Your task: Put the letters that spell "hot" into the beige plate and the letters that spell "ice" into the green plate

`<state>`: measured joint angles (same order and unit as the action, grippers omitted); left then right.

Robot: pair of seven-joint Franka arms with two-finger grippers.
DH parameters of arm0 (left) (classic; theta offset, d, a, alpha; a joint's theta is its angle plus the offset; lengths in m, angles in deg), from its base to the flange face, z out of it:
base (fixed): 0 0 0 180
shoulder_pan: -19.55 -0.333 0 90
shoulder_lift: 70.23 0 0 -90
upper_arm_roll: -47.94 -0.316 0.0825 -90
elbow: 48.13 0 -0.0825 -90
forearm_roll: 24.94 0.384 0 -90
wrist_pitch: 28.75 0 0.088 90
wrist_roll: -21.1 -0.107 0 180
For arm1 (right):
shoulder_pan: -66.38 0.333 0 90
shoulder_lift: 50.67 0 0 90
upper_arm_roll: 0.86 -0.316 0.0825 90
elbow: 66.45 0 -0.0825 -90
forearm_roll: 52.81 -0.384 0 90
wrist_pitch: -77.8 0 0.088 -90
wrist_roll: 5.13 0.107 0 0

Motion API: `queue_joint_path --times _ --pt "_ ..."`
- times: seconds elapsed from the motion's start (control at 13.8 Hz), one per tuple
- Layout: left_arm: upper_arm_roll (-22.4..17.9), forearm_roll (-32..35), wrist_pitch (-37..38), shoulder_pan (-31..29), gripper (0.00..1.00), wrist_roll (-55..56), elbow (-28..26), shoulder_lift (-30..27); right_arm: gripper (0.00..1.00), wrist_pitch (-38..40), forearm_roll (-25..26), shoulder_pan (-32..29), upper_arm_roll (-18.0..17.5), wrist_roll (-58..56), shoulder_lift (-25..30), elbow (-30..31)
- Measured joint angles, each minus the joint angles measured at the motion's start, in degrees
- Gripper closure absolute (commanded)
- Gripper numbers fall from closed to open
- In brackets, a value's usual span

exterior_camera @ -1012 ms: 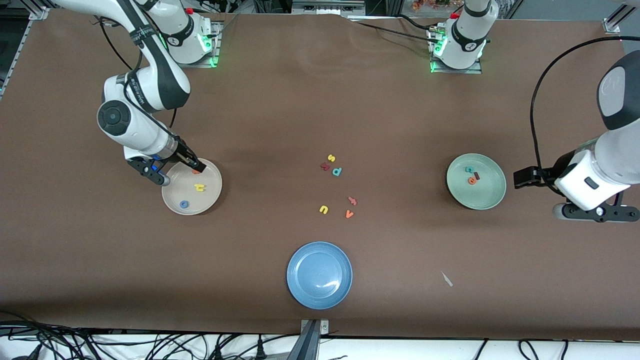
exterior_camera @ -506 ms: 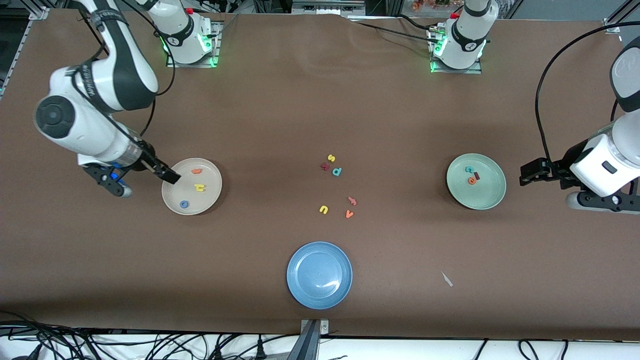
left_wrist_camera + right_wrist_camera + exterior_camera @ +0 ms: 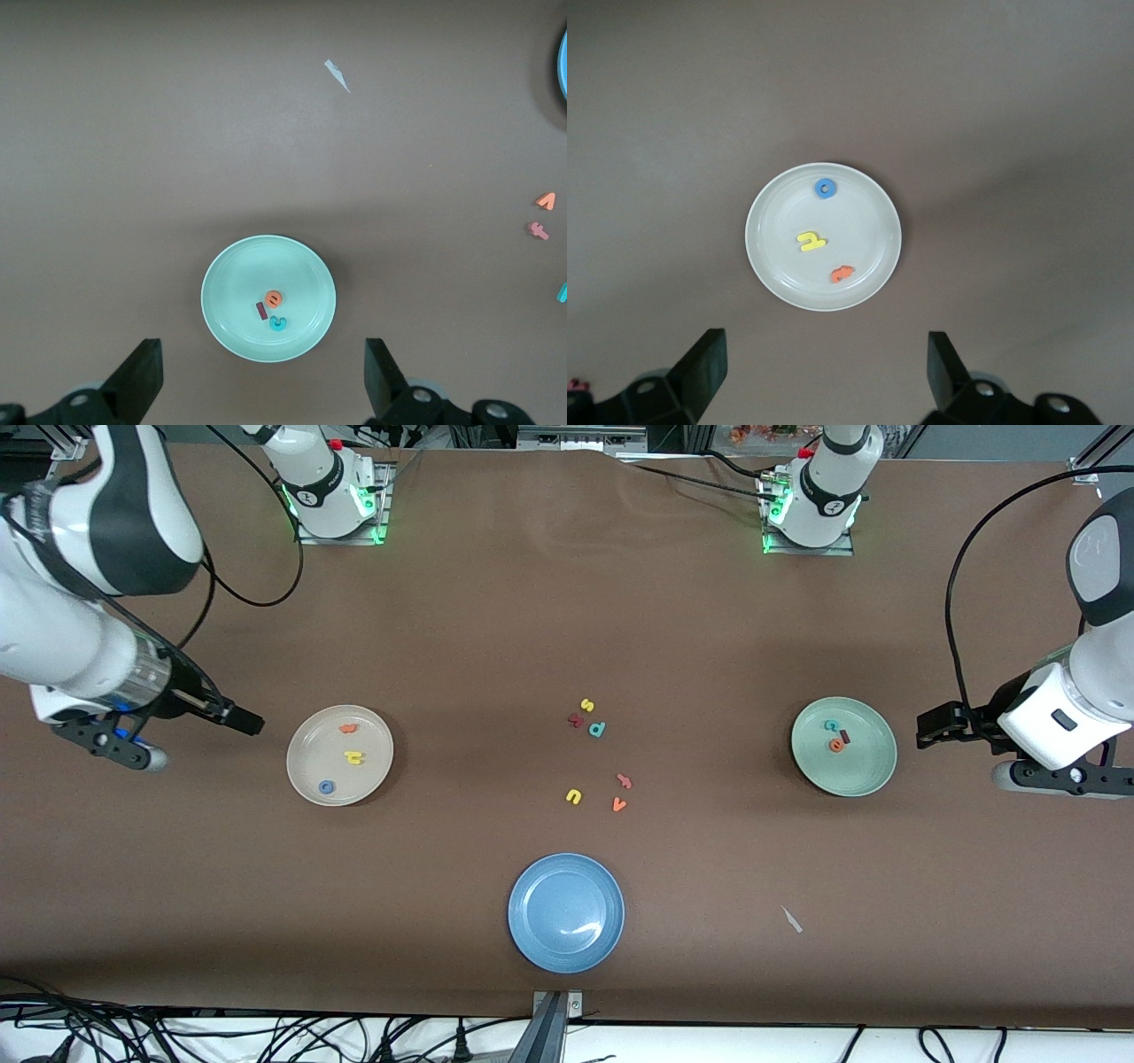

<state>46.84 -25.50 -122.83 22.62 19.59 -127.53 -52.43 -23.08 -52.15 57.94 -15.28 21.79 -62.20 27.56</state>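
The beige plate (image 3: 306, 769) holds the orange t (image 3: 348, 728), yellow h (image 3: 354, 757) and blue o (image 3: 327, 786); the right wrist view shows the same plate (image 3: 859, 221) with its letters. The green plate (image 3: 858, 775) holds the teal c (image 3: 831, 726), dark red i (image 3: 844, 736) and orange e (image 3: 835, 746), also seen in the left wrist view on that plate (image 3: 230, 279). My right gripper (image 3: 248, 724) (image 3: 824, 372) is open and empty over bare table beside the beige plate. My left gripper (image 3: 926, 729) (image 3: 263, 381) is open and empty beside the green plate.
Loose letters lie mid-table: yellow s (image 3: 586, 705), dark red k (image 3: 576, 720), teal p (image 3: 597, 729), yellow u (image 3: 573, 796), orange v (image 3: 618, 804) and a pinkish letter (image 3: 624, 781). A blue plate (image 3: 566, 912) sits nearest the camera. A white scrap (image 3: 791, 919) lies beside it.
My right gripper has drawn back off the beige plate toward the right arm's end of the table, leaving the orange t in the plate. The left arm has barely shifted.
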Motion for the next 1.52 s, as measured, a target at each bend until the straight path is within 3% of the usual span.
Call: queue_joint_path --times 0.14,0.36,0.72,1.52 --pt "-0.2 0.0 1.2 -0.3 0.00 0.0 -0.2 0.0 0.00 0.6 -1.3 1.4 3.6 -5.7 2.2 -0.5" --pt "-0.3 0.0 2.4 -0.5 0.00 0.0 -0.2 0.0 0.00 2.7 -1.6 2.1 6.3 -11.0 5.1 -0.5" --pt "-0.3 0.0 2.4 -0.6 0.00 0.0 -0.2 -0.1 0.00 3.1 -1.6 5.1 12.6 -15.4 5.1 -0.3" --pt "-0.3 0.0 2.7 -0.8 0.00 0.0 -0.3 -0.1 0.00 3.8 -1.6 5.9 13.1 -15.8 4.9 -0.3"
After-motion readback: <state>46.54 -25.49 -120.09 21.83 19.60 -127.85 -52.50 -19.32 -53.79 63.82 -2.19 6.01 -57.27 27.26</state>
